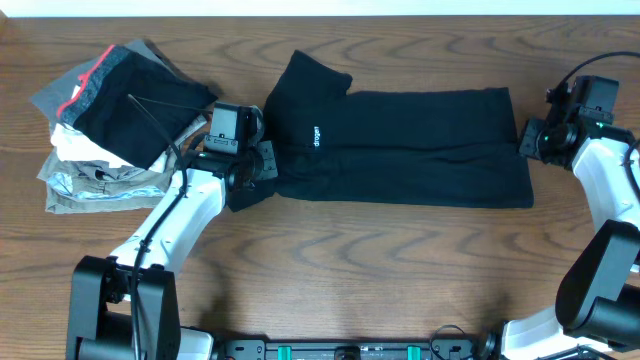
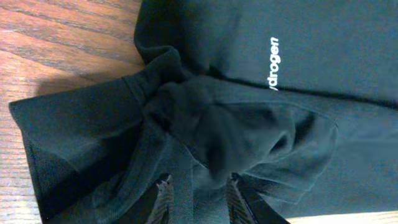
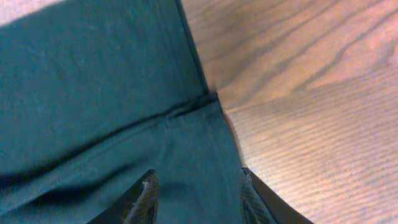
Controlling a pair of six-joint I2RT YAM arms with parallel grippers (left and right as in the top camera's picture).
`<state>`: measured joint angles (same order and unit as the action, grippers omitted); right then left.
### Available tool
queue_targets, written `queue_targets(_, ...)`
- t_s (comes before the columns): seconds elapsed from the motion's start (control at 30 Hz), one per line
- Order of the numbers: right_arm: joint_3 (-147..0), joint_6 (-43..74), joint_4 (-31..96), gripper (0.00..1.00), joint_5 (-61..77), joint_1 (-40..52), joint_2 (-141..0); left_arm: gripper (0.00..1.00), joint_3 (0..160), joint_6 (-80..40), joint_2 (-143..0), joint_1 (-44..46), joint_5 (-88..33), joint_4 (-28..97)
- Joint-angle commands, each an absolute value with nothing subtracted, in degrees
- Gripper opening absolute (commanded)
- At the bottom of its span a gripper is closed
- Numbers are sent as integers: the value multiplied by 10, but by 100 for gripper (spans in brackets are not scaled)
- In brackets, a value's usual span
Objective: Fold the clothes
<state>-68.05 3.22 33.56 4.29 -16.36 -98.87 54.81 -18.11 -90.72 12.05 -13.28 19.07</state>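
The black T-shirt (image 1: 410, 145) lies flat across the table's middle, folded into a long band, with white lettering (image 1: 316, 136) near its left end. My left gripper (image 1: 256, 165) is at the shirt's left end. In the left wrist view its fingers (image 2: 198, 190) stand apart above a bunched lump of black fabric (image 2: 242, 134), with the lettering (image 2: 273, 62) beyond. My right gripper (image 1: 527, 140) is at the shirt's right edge. In the right wrist view its fingers (image 3: 196, 196) are partly open, straddling the shirt's edge (image 3: 124, 93) low over the wood.
A pile of folded grey, white and red-trimmed garments (image 1: 110, 120) sits at the far left, close to my left arm. Bare wooden table (image 1: 400, 270) lies in front of the shirt and to its right (image 3: 311, 93).
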Motion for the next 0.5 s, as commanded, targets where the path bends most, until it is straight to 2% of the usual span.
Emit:
queue_targets(0.0,-677,31,353,41,43,-161,-986,32,549,-178,-911,118,-129,192)
queue_targets(0.27,-677,32,407,37,44,-161,-986,36,548,-178,-913,128,-182,206)
queue_targets(0.4,-677,31,428,37,43,-161,-986,47,548,-178,-925,146,-182,205)
queue_targets(0.47,-677,31,434,37,43,-161,-986,48,548,-179,-938,156,-182,202)
